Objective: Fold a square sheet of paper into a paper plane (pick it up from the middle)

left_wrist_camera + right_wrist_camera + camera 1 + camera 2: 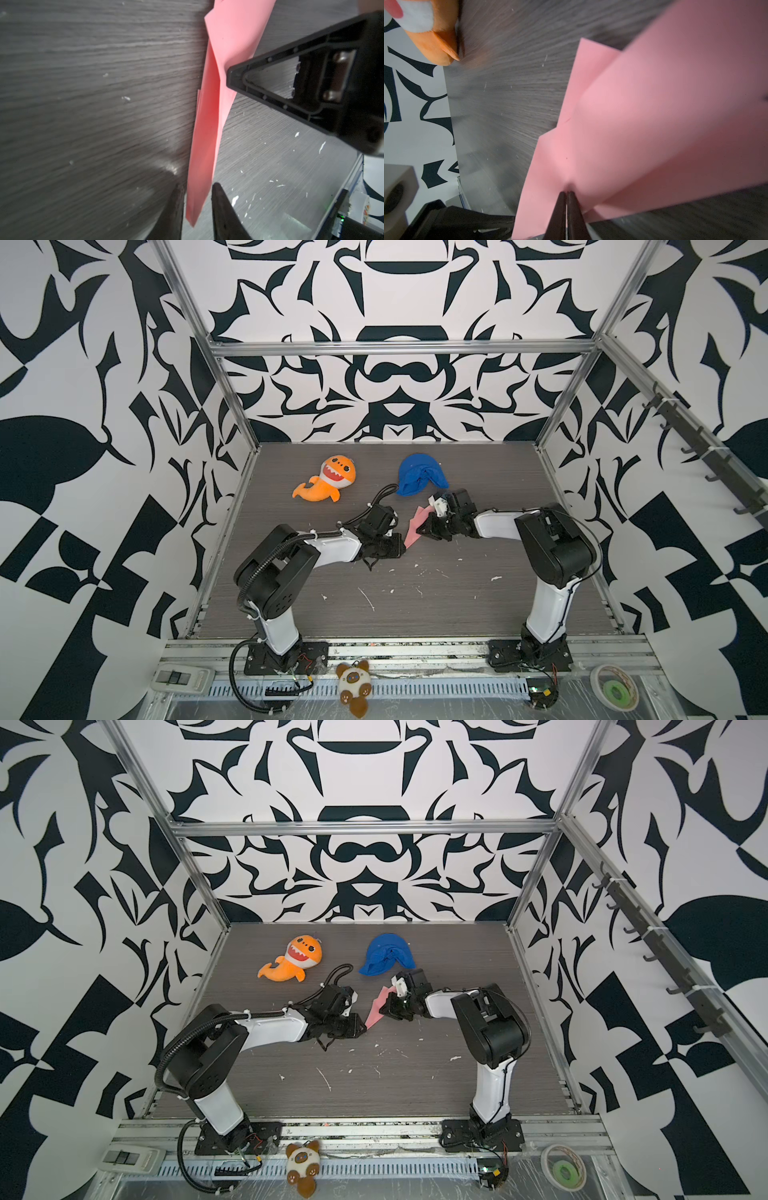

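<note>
The pink sheet of paper (415, 527) (376, 1007), folded into a narrow pointed paper-plane shape, hangs above the mid-table between both grippers. My right gripper (422, 529) (385, 1009) is shut on its folded layers (654, 124), the jaws (566, 192) pressed together on the pink fold. In the left wrist view one right fingertip (232, 76) presses the paper (209, 124). My left gripper (402, 548) (363, 1026) is at the paper's pointed lower end. Its jaws (197, 187) stand apart with the tip between them, a gap on one side.
An orange shark plush (328, 481) and a blue cloth lump (420, 475) lie toward the back of the dark wood table (457, 605). White scraps dot the table's front half. A small plush (353, 684) and a tape roll (615, 691) sit on the front rail.
</note>
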`<state>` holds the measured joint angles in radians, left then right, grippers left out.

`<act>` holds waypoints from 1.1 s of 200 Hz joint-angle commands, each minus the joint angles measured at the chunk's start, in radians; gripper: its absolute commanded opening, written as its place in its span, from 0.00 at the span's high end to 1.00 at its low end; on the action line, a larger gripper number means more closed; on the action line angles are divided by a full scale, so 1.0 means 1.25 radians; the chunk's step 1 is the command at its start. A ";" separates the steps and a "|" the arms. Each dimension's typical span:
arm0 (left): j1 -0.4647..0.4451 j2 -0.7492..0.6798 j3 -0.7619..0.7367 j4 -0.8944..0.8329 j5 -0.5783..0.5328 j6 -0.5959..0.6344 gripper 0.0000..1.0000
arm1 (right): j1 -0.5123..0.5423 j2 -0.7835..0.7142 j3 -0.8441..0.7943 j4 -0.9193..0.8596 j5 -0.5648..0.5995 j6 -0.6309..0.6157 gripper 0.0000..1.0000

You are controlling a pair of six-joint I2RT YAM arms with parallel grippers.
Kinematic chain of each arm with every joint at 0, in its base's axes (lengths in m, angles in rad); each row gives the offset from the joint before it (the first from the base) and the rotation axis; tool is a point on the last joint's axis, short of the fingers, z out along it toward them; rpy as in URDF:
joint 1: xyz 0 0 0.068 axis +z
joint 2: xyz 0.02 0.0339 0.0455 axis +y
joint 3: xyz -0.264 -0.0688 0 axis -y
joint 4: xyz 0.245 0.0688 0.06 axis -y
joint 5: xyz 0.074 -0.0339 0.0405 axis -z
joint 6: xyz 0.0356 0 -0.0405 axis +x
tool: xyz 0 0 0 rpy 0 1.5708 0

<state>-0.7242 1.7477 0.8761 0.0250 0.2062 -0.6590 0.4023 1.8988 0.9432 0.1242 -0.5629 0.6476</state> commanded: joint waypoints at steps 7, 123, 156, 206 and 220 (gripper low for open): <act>0.006 -0.001 0.035 -0.016 0.020 -0.025 0.73 | -0.004 0.005 -0.016 -0.039 0.032 0.004 0.90; 0.005 0.048 0.061 -0.050 0.022 0.004 0.88 | -0.004 0.013 -0.016 -0.029 0.023 0.007 0.91; 0.001 0.056 0.059 -0.059 0.025 0.008 0.91 | -0.004 0.015 -0.017 -0.028 0.024 0.008 0.91; -0.007 0.069 0.066 -0.093 0.002 0.014 0.92 | -0.004 0.018 -0.019 -0.027 0.026 0.011 0.91; -0.010 0.074 0.068 -0.099 -0.002 0.016 0.92 | -0.004 0.019 -0.019 -0.027 0.026 0.011 0.91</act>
<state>-0.7292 1.8133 0.9443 -0.0246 0.2230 -0.6537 0.4011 1.8992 0.9409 0.1287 -0.5652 0.6525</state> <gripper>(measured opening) 0.080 0.091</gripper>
